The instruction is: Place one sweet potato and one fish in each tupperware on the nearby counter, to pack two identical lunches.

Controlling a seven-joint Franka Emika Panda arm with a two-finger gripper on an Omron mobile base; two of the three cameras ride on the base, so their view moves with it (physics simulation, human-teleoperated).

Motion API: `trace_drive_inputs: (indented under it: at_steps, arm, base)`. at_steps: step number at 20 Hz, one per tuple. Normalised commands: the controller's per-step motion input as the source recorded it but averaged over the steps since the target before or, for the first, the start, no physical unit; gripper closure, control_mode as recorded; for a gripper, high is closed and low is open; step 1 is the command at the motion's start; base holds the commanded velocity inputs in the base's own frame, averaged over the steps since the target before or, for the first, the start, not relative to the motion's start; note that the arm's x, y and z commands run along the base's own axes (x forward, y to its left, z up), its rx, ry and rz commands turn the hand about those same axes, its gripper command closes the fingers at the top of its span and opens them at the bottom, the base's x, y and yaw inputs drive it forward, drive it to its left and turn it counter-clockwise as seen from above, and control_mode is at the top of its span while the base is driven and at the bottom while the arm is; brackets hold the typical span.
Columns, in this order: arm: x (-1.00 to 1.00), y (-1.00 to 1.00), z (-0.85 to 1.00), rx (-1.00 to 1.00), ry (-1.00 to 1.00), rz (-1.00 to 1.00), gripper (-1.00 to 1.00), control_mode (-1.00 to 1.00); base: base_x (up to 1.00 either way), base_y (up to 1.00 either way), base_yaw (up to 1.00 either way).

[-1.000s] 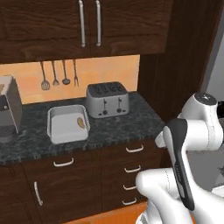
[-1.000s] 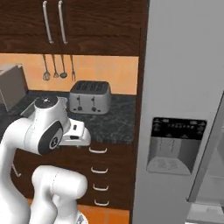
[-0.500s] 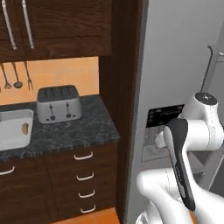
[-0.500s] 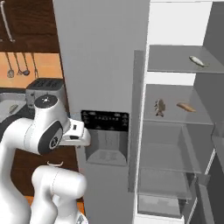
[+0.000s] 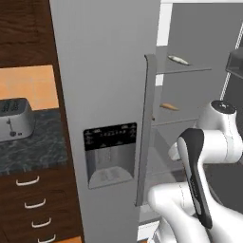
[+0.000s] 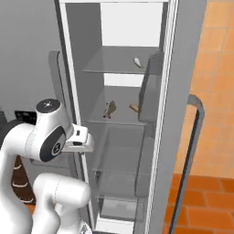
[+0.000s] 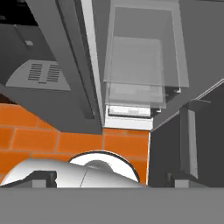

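Inside the open fridge, a pale fish lies on the top shelf. One shelf lower, a brownish fish lies beside an orange sweet potato. From the left, the pale fish and the sweet potato show past the closed door's edge. My arm is folded in front of the fridge, roughly level with those shelves. In the hand view my gripper points down at the floor, open, with nothing between its fingers. The counter lies at the far left. The tupperware is out of view.
A silver toaster stands on the counter. The closed fridge door carries a dispenser and a long handle. The open right door with its handle swings out. Orange floor tiles lie below, and clear drawers fill the fridge's bottom.
The whole picture has shifted: the camera has moved right, from the counter and toaster to the open fridge. The arm holds the same folded pose, gripper still open.
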Motion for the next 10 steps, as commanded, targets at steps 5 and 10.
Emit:
trace_drive_inputs:
  at_steps: [5,10]
  arm:
    - [0.00,0.00,0.00,0.00,0.00,0.00,-1.00,1.00]
    - [0.00,0.00,0.00,0.00,0.00,0.00,-1.00,1.00]
  base:
    - [0.22,-0.44,0.00]
    - [0.39,0.02,0.00]
